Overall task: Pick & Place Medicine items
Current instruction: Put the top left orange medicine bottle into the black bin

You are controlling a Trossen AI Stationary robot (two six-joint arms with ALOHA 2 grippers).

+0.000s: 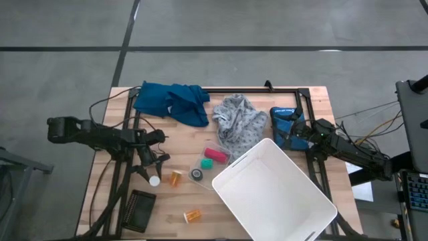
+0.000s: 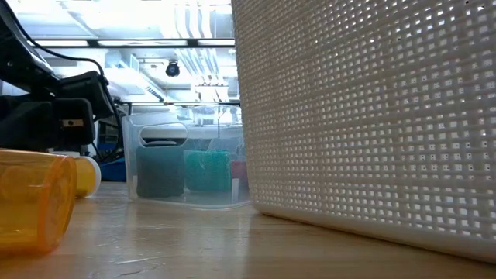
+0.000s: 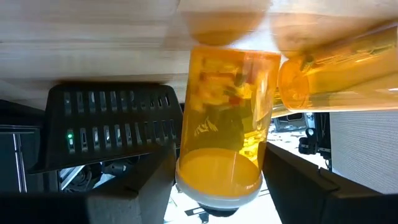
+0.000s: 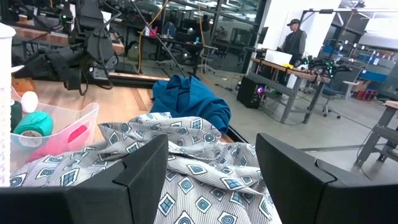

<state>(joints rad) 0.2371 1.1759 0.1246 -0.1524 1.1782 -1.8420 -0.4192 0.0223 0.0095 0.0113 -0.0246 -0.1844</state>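
Three orange pill bottles with white caps show. One [image 3: 224, 118] stands upright between the fingers of my left gripper [image 3: 221, 186], its cap [image 1: 154, 180] on top. A second [image 1: 176, 178] lies on its side on the table just right of it. The third [image 1: 192, 215] lies on its side near the table's near edge and looms large in the low view [image 2: 31, 201]. My left gripper [image 1: 151, 171] sits at the table's left middle, shut on the bottle. My right gripper [image 4: 211, 174] waits open at the table's right, in front of the grey patterned cloth [image 4: 186, 162]. My left gripper pinches the upright pill bottle between its two fingers [image 3: 152, 180], which lie against the bottle's opposite sides just below the cap [image 3: 217, 198]. The fingers come roughly level from the table's far left. Whether the bottle's base [image 3: 227, 53] rests on the table or hangs just clear, I cannot tell.
A large white perforated basket [image 1: 314, 201] fills the table's near right. A clear plastic tub [image 1: 210, 161] with green and pink items sits left of it. A black grilled box [image 1: 140, 209] lies near the left near corner. The blue cloth [image 1: 170, 100] lies at the far edge.
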